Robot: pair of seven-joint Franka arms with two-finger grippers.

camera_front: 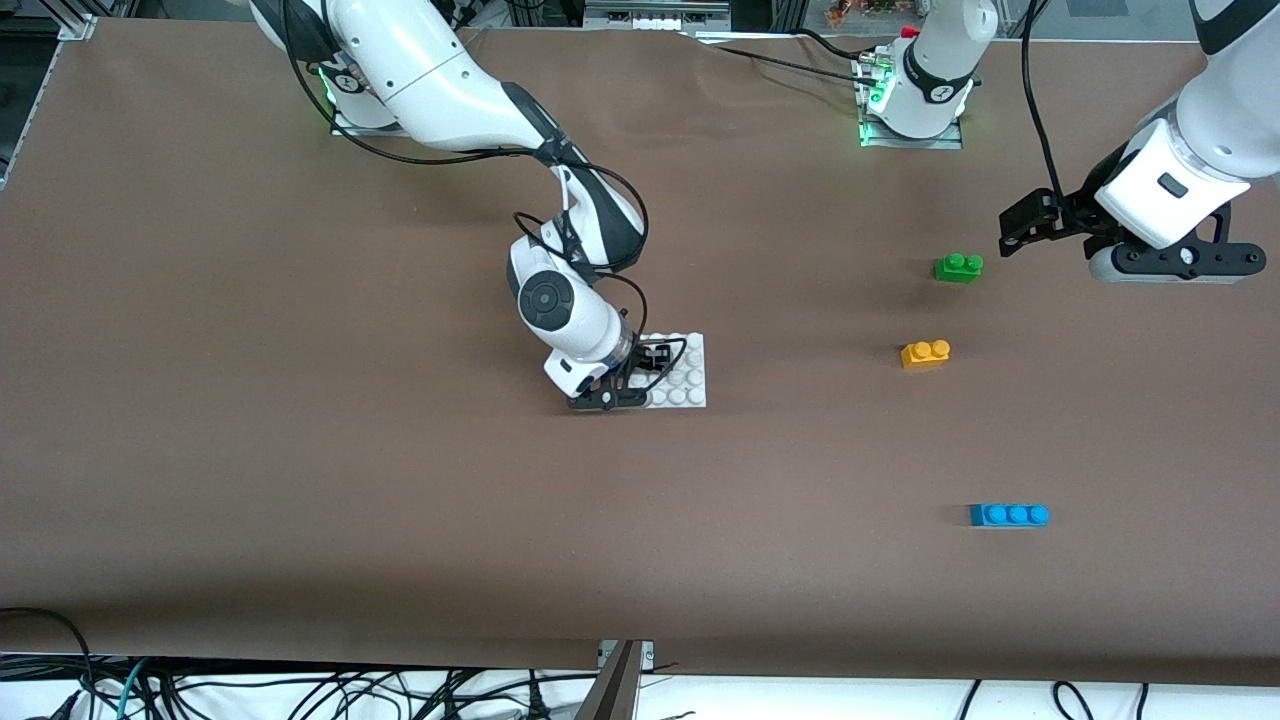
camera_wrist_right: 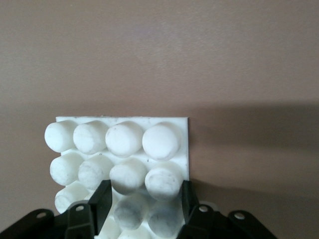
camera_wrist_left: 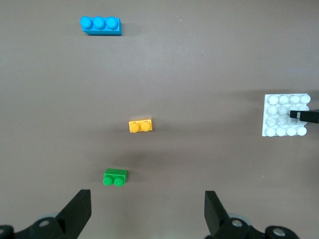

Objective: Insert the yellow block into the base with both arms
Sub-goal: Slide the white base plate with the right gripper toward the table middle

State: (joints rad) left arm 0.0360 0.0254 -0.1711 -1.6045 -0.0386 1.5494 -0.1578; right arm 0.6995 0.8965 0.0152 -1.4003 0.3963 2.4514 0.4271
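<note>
Surface: one brown table (camera_front: 300, 480), matte, filling nearly all of the front view; loose black cables (camera_front: 300, 690) along the bottom edge of that frame, metal framing at the top edge. No brand or lettering can be read on any item.

Item 1: base (camera_front: 688, 378), white square stud plate, lying flat just right of the front frame's centre. The right gripper (camera_front: 655, 356) is closed on it, its fingers (camera_wrist_right: 102, 201) pinching studs at the plate's edge toward the right arm's end of the table.

Item 2: yellow block (camera_front: 925, 353), two studs, resting on the table right of centre in the front view, well apart from the base, untouched. Centre of the left wrist view.

Item 3: green brick (camera_front: 958, 267), two studs, higher in the front frame than the yellow block, so farther from that camera.

Item 4: blue brick (camera_front: 1009, 515), three studs, lower right of the front view, nearest the camera.

Item 5: left gripper (camera_front: 1022, 232), in the air at the upper right of the front view, just beside the green brick in that frame; fingers (camera_wrist_left: 79, 211) spread wide, holding nothing.
</note>
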